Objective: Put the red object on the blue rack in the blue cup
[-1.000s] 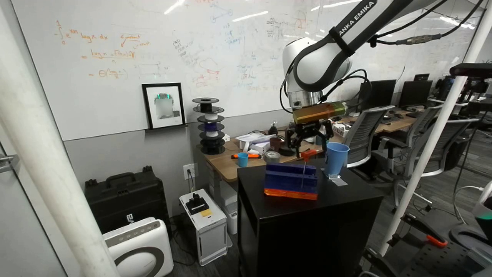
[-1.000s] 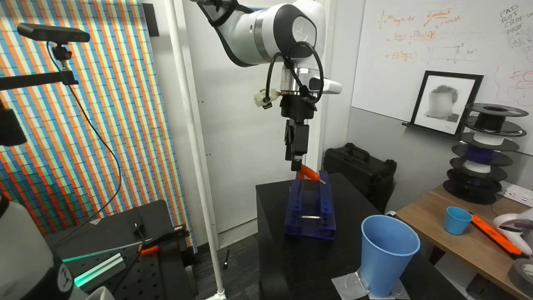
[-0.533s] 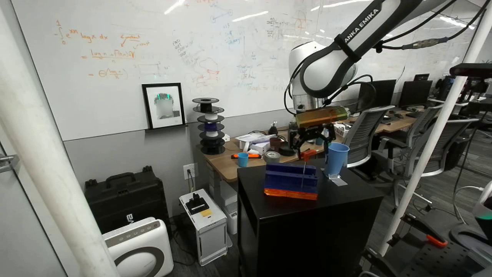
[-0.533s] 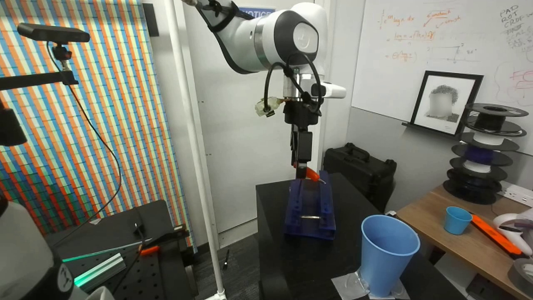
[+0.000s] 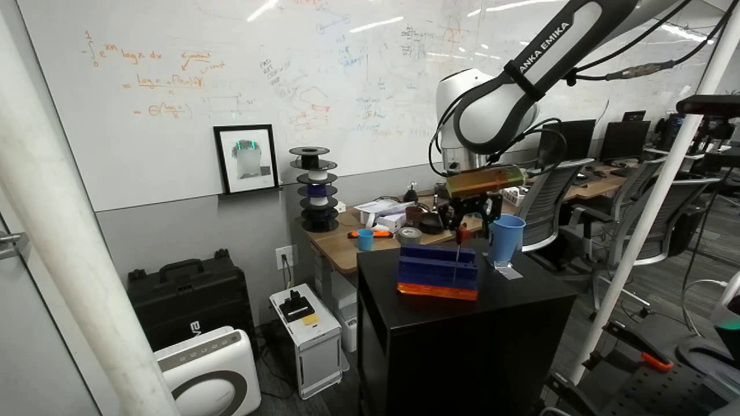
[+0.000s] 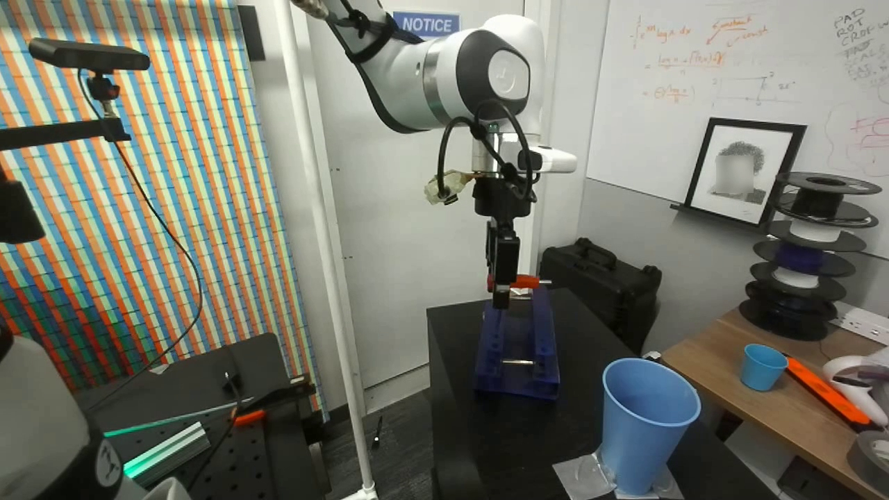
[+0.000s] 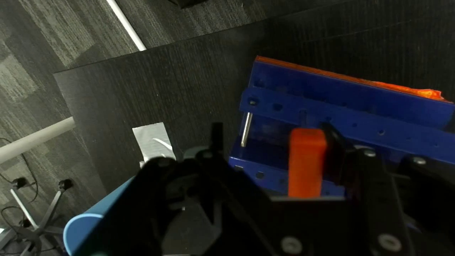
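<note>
The red object is a red-handled tool with a thin metal shaft (image 5: 463,233); its handle also shows in an exterior view (image 6: 526,281) and in the wrist view (image 7: 306,163). It sits at one end of the blue rack (image 5: 436,268), which also shows in the wrist view (image 7: 355,103). My gripper (image 5: 473,230) is low over that end, its fingers on either side of the handle. In the wrist view my gripper (image 7: 273,137) has the handle against or close to one finger, with a gap to the opposite finger. The blue cup (image 6: 642,430) stands upright beyond the rack's end.
The rack and cup are on a black cabinet (image 5: 520,294). Clear tape (image 5: 509,270) lies at the cup's base. A desk behind holds a small blue cup (image 5: 365,240) and tape rolls. A stack of spools (image 5: 318,190) and a white pole (image 6: 326,243) stand nearby.
My gripper has come down around the red handle. The handle has turned from slanting to nearly level in an exterior view. The rack and cup have not moved.
</note>
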### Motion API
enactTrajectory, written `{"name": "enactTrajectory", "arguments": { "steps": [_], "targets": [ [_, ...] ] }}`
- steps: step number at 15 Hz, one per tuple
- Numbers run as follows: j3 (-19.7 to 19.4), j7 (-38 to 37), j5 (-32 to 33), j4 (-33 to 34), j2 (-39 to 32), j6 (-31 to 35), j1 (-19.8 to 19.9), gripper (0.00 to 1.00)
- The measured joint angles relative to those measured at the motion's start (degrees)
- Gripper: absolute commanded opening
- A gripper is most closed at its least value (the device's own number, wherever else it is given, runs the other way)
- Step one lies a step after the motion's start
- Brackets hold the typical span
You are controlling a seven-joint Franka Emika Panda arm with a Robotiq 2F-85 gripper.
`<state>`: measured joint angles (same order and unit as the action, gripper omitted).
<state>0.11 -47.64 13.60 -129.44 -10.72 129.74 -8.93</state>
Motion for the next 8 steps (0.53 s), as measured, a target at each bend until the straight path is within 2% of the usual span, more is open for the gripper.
{"name": "enactTrajectory", "arguments": {
  "steps": [4,7,8],
  "targets": [
    [-0.3,-0.1,0.9,-0.1,0.0,0.0,0.0,0.06],
    [-0.4,-0.1,1.9,-0.2,0.0,0.0,0.0,0.09],
    [-0.4,0.0,2.4,-0.3,-0.1,0.0,0.0,0.05]
  ]
}}
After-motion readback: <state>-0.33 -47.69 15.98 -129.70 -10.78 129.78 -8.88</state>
